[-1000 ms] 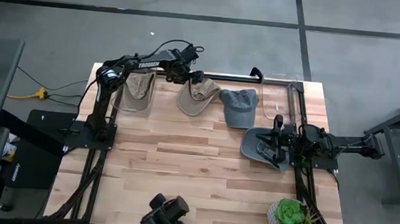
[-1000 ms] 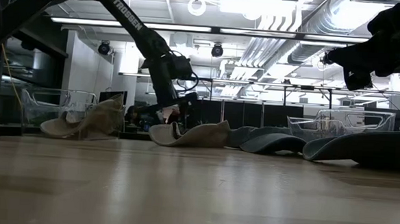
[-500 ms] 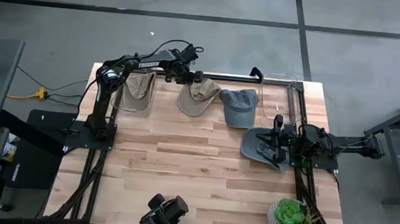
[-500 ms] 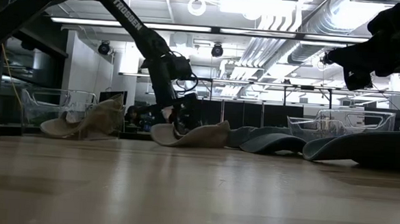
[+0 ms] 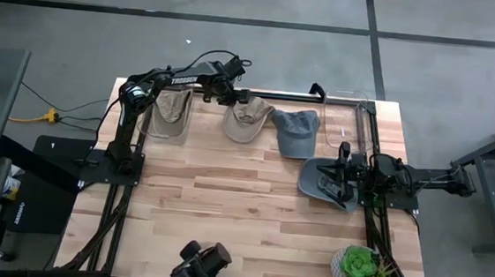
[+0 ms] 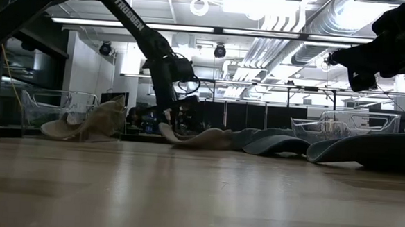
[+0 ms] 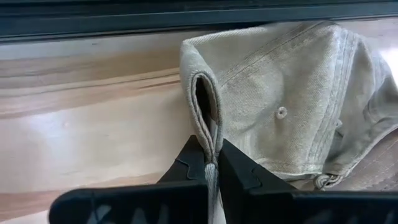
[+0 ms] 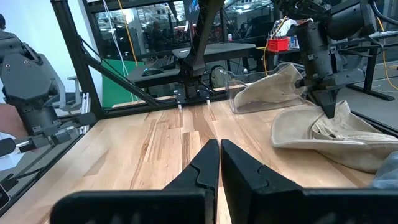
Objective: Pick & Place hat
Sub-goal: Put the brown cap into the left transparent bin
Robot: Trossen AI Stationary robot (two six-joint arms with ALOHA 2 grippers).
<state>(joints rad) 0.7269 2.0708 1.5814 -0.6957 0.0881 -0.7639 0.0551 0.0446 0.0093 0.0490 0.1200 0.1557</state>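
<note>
The left hand [image 5: 233, 96] sits at the far edge of the desk [image 5: 225, 199], at about 12 o'clock on it in the high view, and its two fingers are pinched tight on a fold of the middle tan hat [image 5: 249, 119]. The left wrist view shows the cloth rim squeezed between the pads [image 7: 186, 168], with the crown [image 7: 298, 99] bulging out beyond them. That grip is the relation that matters: the hat hangs from the hand toward 5 o'clock, its long axis running from the pinched back edge out to the brim, so any lift would likely drag the brim last across the wood — a judgement, not something seen. In the low view the hat [image 6: 194, 136] lies low on the desk under the hand [image 6: 178, 119], one edge raised. The right hand [image 5: 344, 171] waits at about 3 o'clock, fingers closed on nothing in its own view [image 8: 214, 165], parked above a dark grey hat [image 5: 322, 182]; it is well apart from the tan hat, so the left arm is clearly the nearer. By count there are four hats: two tan ones, the other tan hat [image 5: 172, 113] at 11 o'clock, a blue-grey cap [image 5: 297, 132] just beside the held hat, and the dark grey one. A clear bin [image 5: 348, 120] stands at 1 o'clock — possibly the drop place.
</note>
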